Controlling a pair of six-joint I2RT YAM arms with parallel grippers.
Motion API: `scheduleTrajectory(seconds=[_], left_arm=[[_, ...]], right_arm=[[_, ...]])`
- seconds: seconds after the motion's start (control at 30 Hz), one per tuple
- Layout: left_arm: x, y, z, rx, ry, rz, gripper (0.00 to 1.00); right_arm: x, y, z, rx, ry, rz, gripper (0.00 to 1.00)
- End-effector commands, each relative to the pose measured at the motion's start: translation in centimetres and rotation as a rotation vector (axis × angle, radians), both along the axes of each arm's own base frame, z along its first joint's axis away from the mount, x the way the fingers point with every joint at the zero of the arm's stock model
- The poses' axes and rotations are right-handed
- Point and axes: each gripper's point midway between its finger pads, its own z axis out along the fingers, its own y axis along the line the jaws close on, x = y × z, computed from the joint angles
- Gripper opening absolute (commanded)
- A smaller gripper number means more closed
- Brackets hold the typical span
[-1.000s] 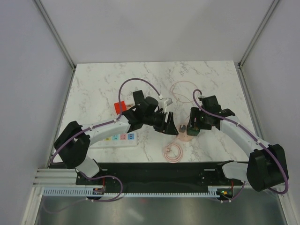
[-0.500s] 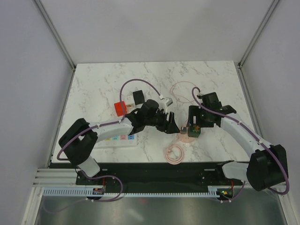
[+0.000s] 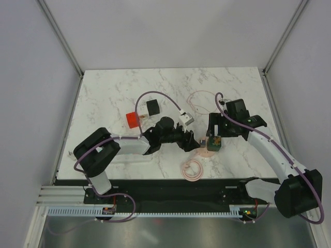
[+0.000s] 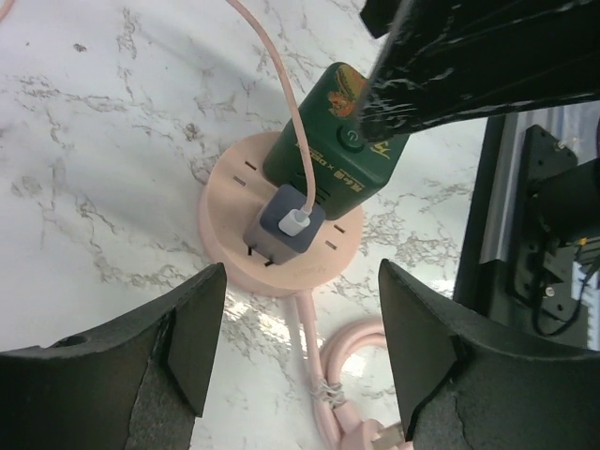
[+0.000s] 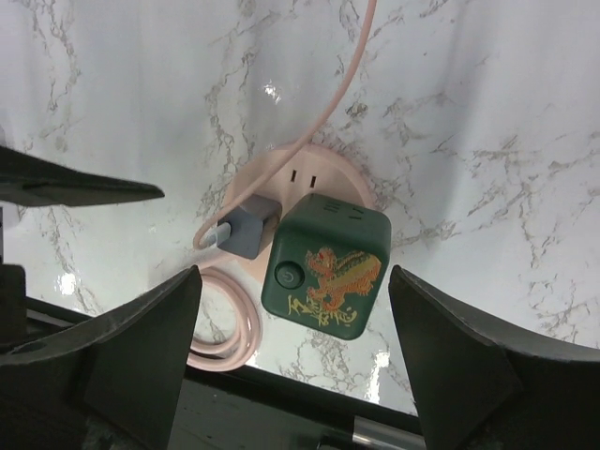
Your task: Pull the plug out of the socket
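Top view, scene: the round pink socket (image 3: 206,153) lies on the marble tabletop (image 3: 238,93) right of centre, between the two arms. Its coiled pink cord (image 3: 191,169) lies just nearer the bases.
Top view, arms: the left tool (image 3: 196,146) reaches in from the left. The right tool (image 3: 213,138) hangs over the green cube (image 3: 214,144) standing in the socket. Their spread is too small to read here.
Left wrist, plug: a grey plug (image 4: 285,231) with a thin pink cable (image 4: 281,103) is seated in the socket, tight against the cube.
Left wrist, left tool: its fingers (image 4: 187,337) are spread wide, either side of the plug and short of it, gripping nothing.
Right wrist, right tool: its fingers (image 5: 141,356) are wide apart and flank the cube with a gap on each side, clamped on nothing.
Step in hand: lining up, as I judge it — the plug is not yet out.
Next move: likely the left tool advances until it brackets the grey plug, closes on its sides and pulls straight off the socket face. The right tool should steady the base — otherwise the whole socket may lift with the plug.
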Motion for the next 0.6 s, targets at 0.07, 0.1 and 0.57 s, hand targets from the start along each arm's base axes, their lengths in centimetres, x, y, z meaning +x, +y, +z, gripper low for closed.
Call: scheduleTrajectory(seconds=[0.07,0.1,0.57], left_arm=[[1.2,-1.9,-0.2,-0.015,-0.224,-0.100,0.73],[1.0,-2.2,0.0,-0.031,-0.243,-0.126,0.73],[0.9,-3.8,-2.5,-0.002,-0.449,-0.224,0.71]], right_arm=[[-2.1,-0.3,0.4,0.015,-0.003,0.006,0.90],[-2.3,-0.3,0.5,0.024,-0.002,-0.003,0.90],[-4.1,1.0,0.8,0.125,0.043,-0.005,0.91]])
